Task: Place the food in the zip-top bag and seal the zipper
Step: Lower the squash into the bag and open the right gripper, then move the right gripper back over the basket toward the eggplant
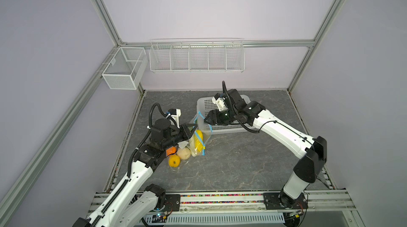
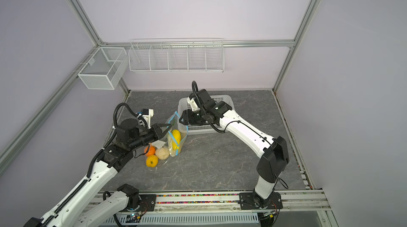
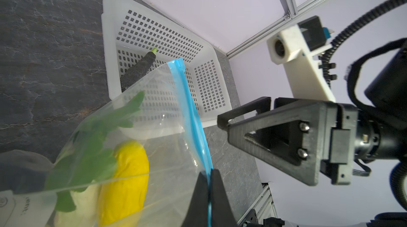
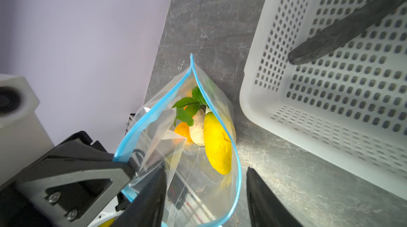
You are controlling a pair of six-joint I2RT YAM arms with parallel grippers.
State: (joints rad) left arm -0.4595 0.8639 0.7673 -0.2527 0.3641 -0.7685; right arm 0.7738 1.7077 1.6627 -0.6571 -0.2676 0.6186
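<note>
While the left jaws pinch the zipper [image 3: 191, 113] and the right jaws hang spread at one o'clock, a slip could collapse the zip-top bag's [image 3: 165, 153] mouth.

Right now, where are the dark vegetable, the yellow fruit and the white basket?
dark vegetable [image 4: 352, 26]: right wrist view, middle of its body.
yellow fruit [image 4: 217, 144]: right wrist view, its middle.
white basket [image 3: 109, 45]: left wrist view, its rim.
</note>
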